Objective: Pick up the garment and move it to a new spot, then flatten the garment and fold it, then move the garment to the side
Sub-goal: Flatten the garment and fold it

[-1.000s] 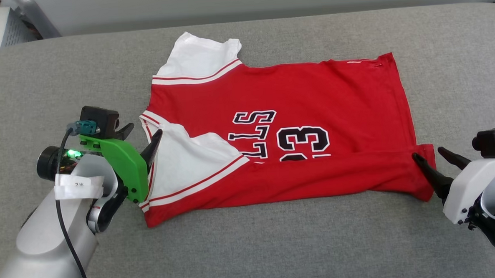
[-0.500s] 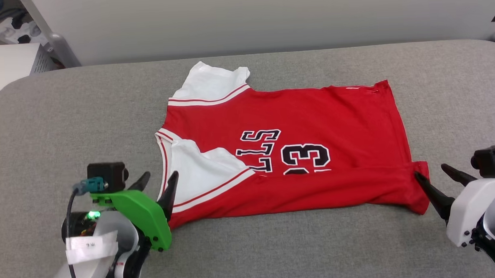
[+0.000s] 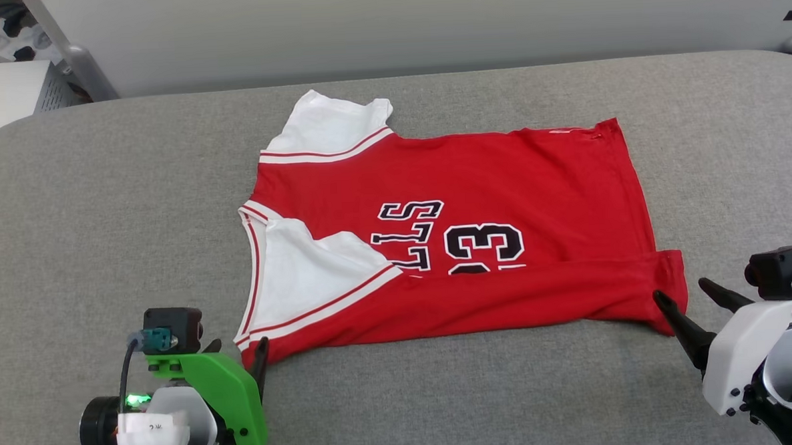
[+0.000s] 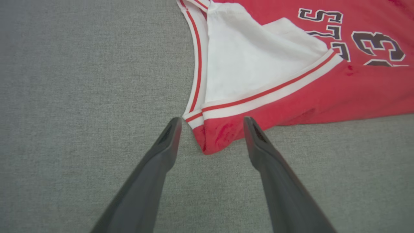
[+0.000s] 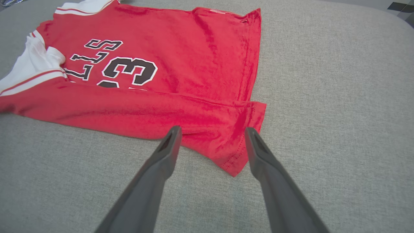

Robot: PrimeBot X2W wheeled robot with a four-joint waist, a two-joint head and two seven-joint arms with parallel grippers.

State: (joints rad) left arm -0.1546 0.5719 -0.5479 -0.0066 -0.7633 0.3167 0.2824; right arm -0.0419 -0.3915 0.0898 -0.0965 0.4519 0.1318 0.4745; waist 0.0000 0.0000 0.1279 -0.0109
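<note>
Between the spread fingers of your left pincer (image 4: 212,119) lies one near corner of the garment (image 3: 450,227), and between those of your right pincer (image 5: 212,128) lies the other, the hem corner; both pincers stand wide apart and grip nothing. Ahead of them the red top lies flat on the grey cushion (image 3: 101,215), its near long edge turned over onto the body so that it hides the lower part of the black number (image 3: 484,242), with the near white sleeve (image 3: 298,273) tucked in just ahead of the left pincer. You can read that as a first fold made; the pincers straddle both ends of the folded edge, probably so you can take them together and keep it straight. Farther ahead of the left pincer the other sleeve (image 3: 331,121) sticks out past the body
</note>
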